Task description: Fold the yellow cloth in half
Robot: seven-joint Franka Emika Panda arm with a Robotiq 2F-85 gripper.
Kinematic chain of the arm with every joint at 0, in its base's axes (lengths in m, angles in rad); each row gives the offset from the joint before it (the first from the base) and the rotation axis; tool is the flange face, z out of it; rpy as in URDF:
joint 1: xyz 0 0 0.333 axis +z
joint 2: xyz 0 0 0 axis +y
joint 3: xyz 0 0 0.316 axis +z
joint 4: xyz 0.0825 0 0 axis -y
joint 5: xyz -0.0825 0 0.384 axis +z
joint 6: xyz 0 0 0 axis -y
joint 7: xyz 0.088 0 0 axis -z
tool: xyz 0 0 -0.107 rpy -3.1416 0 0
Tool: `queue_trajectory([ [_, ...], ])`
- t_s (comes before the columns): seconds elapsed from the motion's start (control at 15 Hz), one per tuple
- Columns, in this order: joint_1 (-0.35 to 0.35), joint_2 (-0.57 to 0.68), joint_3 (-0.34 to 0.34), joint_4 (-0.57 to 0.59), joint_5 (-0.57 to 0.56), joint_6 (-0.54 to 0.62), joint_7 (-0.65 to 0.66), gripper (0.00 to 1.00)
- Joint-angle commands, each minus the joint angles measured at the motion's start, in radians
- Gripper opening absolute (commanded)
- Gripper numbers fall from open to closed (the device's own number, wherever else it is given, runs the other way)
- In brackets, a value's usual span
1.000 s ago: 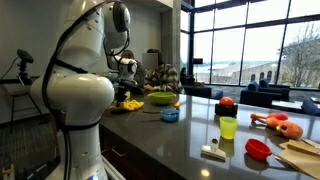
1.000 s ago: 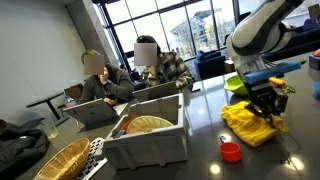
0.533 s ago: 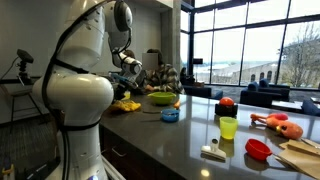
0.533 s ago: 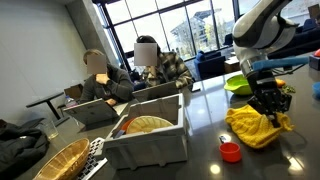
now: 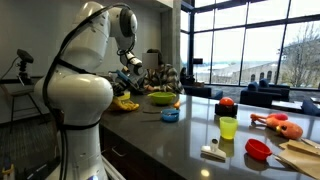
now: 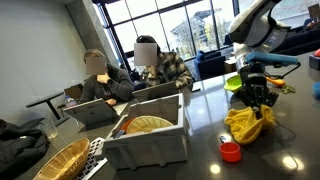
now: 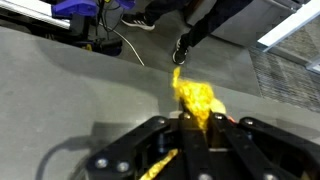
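Gripper (image 6: 254,98) is clamped on the yellow cloth (image 6: 247,124), pinching its top. The rest hangs bunched below, and the lower end seems to touch the worktop (image 6: 300,152), tho the contact is hard to make out. Wrist view: cloth (image 7: 197,98) is squeezed betw. the two fingers (image 7: 150,150), most of it a narrow crumpled strip; the pinched part is hidden by the gripper body. In an exterior view the cloth (image 5: 126,103) is just a yellow blob near the worktop's far end, partly hidden by the robot's white body (image 5: 75,95); the gripper can be picked out right above the cloth there. The green bowl (image 6: 234,83) behind the gripper is half covered by it. A small red cup (image 6: 231,152) sits near the front edge.
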Motion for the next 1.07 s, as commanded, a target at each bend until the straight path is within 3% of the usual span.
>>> queue_trajectory([
  [0.0, 0.007, 0.033, -0.003, 0.065, 0.032, -0.018, 0.043, 0.02],
  [0.67, 0.005, 0.068, -0.04, 0.052, 0.216, 0.074, 0.162, 0.02],
  [1.0, 0.019, 0.052, -0.065, 0.018, 0.239, 0.174, 0.24, 0.02],
])
